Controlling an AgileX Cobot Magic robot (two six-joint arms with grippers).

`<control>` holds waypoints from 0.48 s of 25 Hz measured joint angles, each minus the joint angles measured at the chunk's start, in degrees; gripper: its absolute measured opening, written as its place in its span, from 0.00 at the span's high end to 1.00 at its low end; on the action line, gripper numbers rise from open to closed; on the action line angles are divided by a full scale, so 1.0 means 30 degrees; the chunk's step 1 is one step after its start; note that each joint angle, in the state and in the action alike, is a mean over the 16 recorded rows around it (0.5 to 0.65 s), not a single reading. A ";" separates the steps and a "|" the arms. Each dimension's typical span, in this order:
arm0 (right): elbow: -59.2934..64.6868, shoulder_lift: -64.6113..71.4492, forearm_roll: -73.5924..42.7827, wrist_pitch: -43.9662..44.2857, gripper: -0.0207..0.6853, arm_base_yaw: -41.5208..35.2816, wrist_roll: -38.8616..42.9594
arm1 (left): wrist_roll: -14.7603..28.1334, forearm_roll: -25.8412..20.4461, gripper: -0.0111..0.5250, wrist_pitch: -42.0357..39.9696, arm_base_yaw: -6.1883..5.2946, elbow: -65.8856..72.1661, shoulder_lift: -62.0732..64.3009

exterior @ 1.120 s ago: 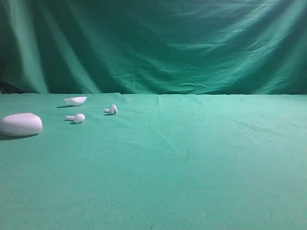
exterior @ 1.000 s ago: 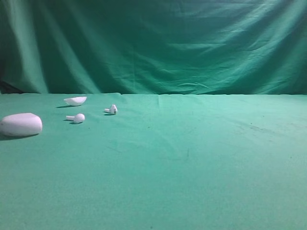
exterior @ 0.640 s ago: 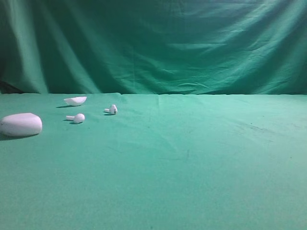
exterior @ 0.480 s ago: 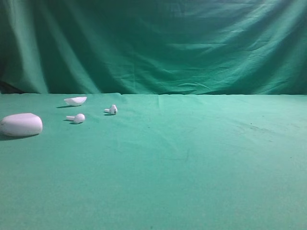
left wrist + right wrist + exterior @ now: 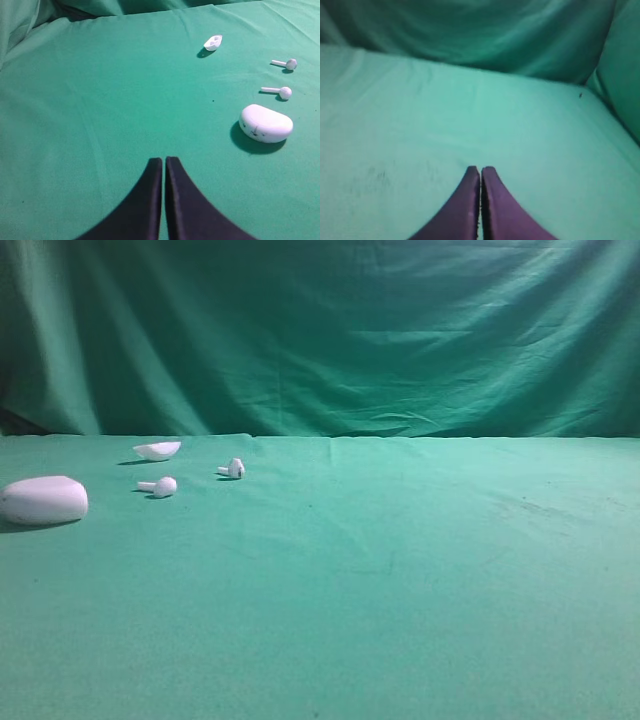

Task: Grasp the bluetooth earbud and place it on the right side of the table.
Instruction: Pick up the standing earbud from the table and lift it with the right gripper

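Observation:
The bluetooth earbud, tiny and white with a dark speck on its head, lies on the left part of the green table; in the left wrist view the earbud sits far right. A plain white twin earbud lies just nearer. My left gripper is shut and empty, well short and left of both earbuds. My right gripper is shut and empty over bare cloth. Neither gripper shows in the exterior view.
A white oval case rests at the table's far left. A small white shell-like piece lies behind the earbuds. A green cloth backdrop rises behind the table.

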 joint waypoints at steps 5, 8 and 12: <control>-0.0325 0.0238 0.0431 -0.2896 0.97 -0.0008 -0.0298 | 0.0000 0.0002 0.98 0.0000 0.0000 0.0000 0.0000; -0.1062 0.0996 0.0813 -0.3142 0.97 -0.0013 -0.0286 | 0.0000 0.0002 0.98 0.0000 0.0000 0.0000 0.0000; -0.2659 0.3080 0.1270 -0.1287 0.97 -0.0014 -0.0234 | 0.0000 0.0002 0.98 0.0000 0.0000 0.0000 0.0000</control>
